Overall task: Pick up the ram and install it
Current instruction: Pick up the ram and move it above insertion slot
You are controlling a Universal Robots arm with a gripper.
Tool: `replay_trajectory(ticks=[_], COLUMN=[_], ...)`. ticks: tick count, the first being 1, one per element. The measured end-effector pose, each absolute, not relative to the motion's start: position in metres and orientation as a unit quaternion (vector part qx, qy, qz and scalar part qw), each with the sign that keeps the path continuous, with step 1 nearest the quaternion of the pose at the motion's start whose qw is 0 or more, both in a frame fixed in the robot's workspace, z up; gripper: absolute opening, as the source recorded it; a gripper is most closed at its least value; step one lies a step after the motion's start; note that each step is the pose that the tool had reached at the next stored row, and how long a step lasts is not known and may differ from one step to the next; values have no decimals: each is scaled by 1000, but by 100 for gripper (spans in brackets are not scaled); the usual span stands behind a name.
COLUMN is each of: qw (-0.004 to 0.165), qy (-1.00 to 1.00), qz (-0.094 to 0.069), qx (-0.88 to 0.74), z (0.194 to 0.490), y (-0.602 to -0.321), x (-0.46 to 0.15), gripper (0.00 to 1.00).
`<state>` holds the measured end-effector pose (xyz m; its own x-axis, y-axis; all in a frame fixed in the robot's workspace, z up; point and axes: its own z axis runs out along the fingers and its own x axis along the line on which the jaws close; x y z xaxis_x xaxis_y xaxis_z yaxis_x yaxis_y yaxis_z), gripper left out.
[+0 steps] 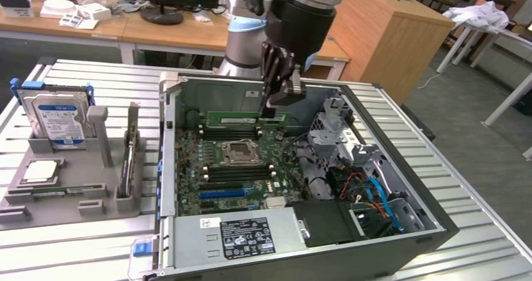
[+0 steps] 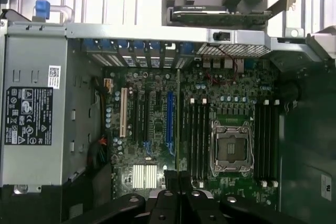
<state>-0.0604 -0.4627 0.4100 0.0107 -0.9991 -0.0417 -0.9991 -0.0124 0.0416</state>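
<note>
Ram, the long thin green circuit-board stick, is off the ribbed metal desk and inside the open grey computer case, so the pick-up half of the job looks done. The black pincer is pressed together on it, pinching it near one end. In the exterior view the stick lies level at twelve o'clock of the square silver processor socket, along the far edge of the upper bank of long black plastic memory slots. In the wrist view the ram shows edge-on as a thin line running out from the pincer, just beside a bank of those slots and parallel to them. Whether its lower edge touches a slot I cannot tell. No slot visibly holds it, and the pincer grips it, so I judge the install half unfinished: the stick is lined up with the slots but not shown seated. At nine o'clock of the case, the grey plastic parts rack holds the silver-and-blue labelled hard drive, well apart from the work.
</note>
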Motion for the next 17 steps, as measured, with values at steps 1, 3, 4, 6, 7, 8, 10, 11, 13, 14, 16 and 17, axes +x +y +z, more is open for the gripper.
replay_trajectory(ticks=[1,3,4,6,7,8,10,11,13,14,16,17], qw=[0,0,0,0,0,0,0,0,0,0,0,0], qy=[-703,-703,-703,-703,-703,-703,-703,-703,-703,-703,-703,-703], qz=[-29,-29,-29,-29,-29,-29,-29,-29,-29,-29,-29,-29], qx=[711,711,711,711,711,711,711,711,711,711,711,711], z=[410,410,410,410,410,410,410,410,410,410,410,410], y=[-463,-463,-463,-463,-463,-463,-463,-463,-463,-463,-462,-461], x=[-58,-54,-52,-49,-48,-46,-42,-42,-42,-42,-42,-42], gripper=[12,12,12,12,12,12,12,12,12,12,12,12])
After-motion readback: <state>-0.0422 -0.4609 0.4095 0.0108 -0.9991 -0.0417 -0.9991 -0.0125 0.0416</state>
